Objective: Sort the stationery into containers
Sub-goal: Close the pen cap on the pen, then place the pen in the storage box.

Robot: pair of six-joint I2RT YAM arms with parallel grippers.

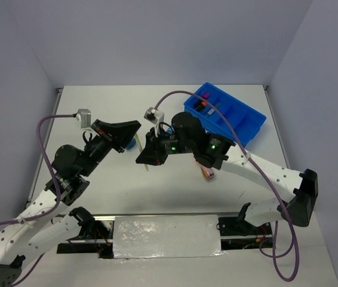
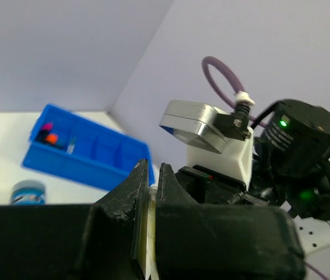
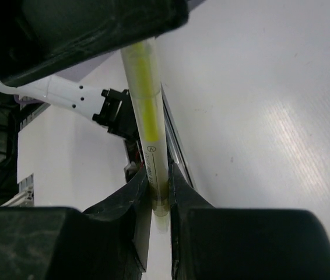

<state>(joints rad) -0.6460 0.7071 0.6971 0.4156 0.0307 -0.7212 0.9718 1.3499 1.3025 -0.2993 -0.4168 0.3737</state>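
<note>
The white worktop point(image 1: 97, 107) carries all items but the pen. The blue four-compartment tray point(image 1: 249, 122) sits askew near the far right corner of the worktop. The left arm point(image 1: 67, 161) rises from the near left edge and the right arm point(image 1: 264, 170) from the near right edge; both reach toward the middle of the worktop, where their grippers meet above the surface. The left gripper point(image 2: 150, 175) has its jaws almost together, with a pale yellowish shaft showing through the narrow gap. The right gripper point(image 3: 153, 184) is closed on the thin pen point(image 3: 147, 116), a clear barrel with a yellow core. The pen runs straight out from the right gripper's fingers point(image 3: 133, 192) to the black underside of the opposite gripper, and it is held off the worktop at one end only. One round blue tub point(image 2: 28, 192) stands on the worktop near its centre, just beside the left gripper and well apart from the tray. The pink-gold cylinder point(image 1: 208, 173) lies on the worktop under the right arm, nearer than the tray. The tray's leftmost end compartment holds highlighters point(image 1: 202, 106) showing pink and orange caps.
</note>
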